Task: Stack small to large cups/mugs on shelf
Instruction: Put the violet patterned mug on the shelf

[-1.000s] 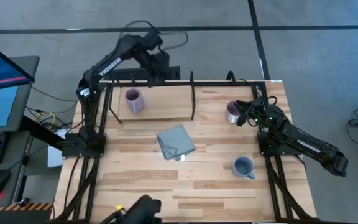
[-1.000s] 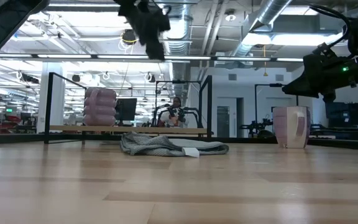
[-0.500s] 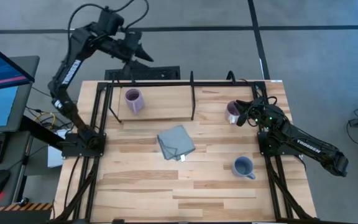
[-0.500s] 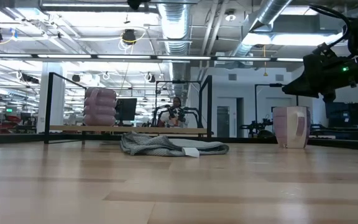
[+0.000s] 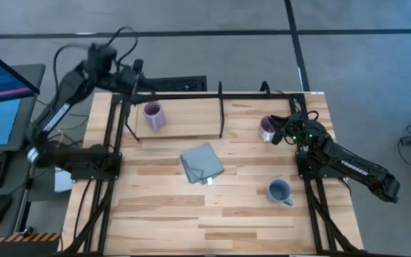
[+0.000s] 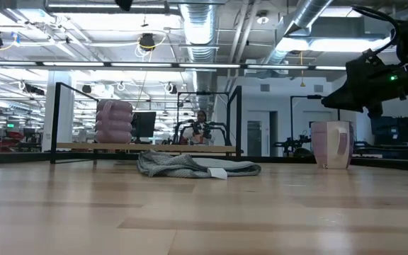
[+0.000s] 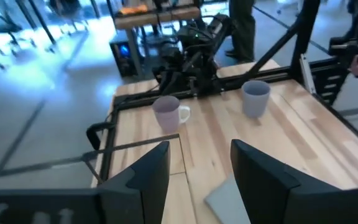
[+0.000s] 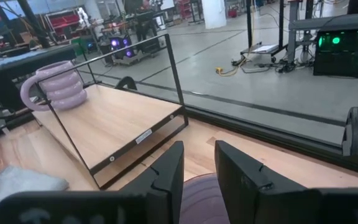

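A: Mugs first, where are they?

B: The light purple mug (image 5: pixel 153 115) stands on the shelf (image 5: pixel 184 121), in its left part near the left end; the low view shows it upright on the board (image 6: pixel 114 122). The darker purple mug (image 5: pixel 267 128) with the white handle sits on the tabletop (image 5: pixel 212 214), just off the right end of the shelf and toward the back right corner. The blue-grey mug (image 5: pixel 280 191) is alone near the right edge, well forward of the other two.

A: And the shelf itself?

B: It runs along the back edge, a light board in thin black rods, with uprights at its two ends.

A: The right gripper?

B: The right gripper (image 5: pixel 282 129) hangs just above the darker purple mug, at its side toward the right edge. In the right wrist view the fingers (image 8: pixel 166 180) are parted by a narrow gap, with the mug's rim (image 8: pixel 199 198) under that gap. They hold nothing.

A: The left gripper?

B: The left gripper (image 5: pixel 131 77) is raised high over the back edge of the table, near the shelf's left end. Its wrist view shows the fingers (image 7: pixel 154 171) part open, gripping nothing.

A: Anything else on the table?

B: A folded grey-blue cloth (image 5: pixel 202 163) lies near the middle, in front of the shelf.
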Tool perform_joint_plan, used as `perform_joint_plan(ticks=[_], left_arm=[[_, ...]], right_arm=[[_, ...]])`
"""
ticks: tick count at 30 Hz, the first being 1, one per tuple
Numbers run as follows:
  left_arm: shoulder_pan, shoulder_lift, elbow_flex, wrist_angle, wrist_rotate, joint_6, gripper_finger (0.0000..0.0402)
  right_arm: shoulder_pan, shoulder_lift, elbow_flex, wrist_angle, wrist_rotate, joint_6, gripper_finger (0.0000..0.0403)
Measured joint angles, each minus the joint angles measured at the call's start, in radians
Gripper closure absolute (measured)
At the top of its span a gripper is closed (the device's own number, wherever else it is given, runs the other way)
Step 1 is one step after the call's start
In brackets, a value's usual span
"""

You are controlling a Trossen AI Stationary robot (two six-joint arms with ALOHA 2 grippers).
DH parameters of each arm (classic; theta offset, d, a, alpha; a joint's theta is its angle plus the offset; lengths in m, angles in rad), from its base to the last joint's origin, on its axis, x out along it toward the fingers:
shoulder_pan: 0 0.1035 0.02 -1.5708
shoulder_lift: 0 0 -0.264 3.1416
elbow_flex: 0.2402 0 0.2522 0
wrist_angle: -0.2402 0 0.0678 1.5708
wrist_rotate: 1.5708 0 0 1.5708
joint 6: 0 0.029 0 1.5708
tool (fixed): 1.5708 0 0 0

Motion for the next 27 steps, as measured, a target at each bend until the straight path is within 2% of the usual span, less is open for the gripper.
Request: perform_joint_plan(ticks=[5, 9, 11, 14, 22, 27], left_arm=[[0.000, -0.244, -0.339, 0.343, 0.012, -0.141, 0.0240], [0.000, -0.420, -0.569, 0.565, -0.075, -0.261, 0.0240], [0.000, -0.492, -0.660, 0.620, -0.124, -0.290, 0.0240], [0.000, -0.583, -0.770, 0.682, -0.144, -0.317, 0.0240], [-0.003, -0.785, -1.003, 0.736, -0.204, -0.412, 0.0240], [-0.045, -0.913, -1.171, 0.876, -0.267, -0.515, 0.0240]], right_arm=[[0.000, 0.000, 0.000, 0.000, -0.001, 0.010, 0.0289], [0.000, 0.000, 0.000, 0.000, -0.009, 0.026, 0.0289], [0.000, 0.000, 0.000, 0.000, -0.015, 0.028, 0.0289], [0.000, 0.000, 0.000, 0.000, -0.016, 0.038, 0.0289], [0.000, 0.000, 0.000, -0.001, -0.016, 0.053, 0.0289], [0.000, 0.000, 0.000, -0.001, -0.016, 0.054, 0.0289]])
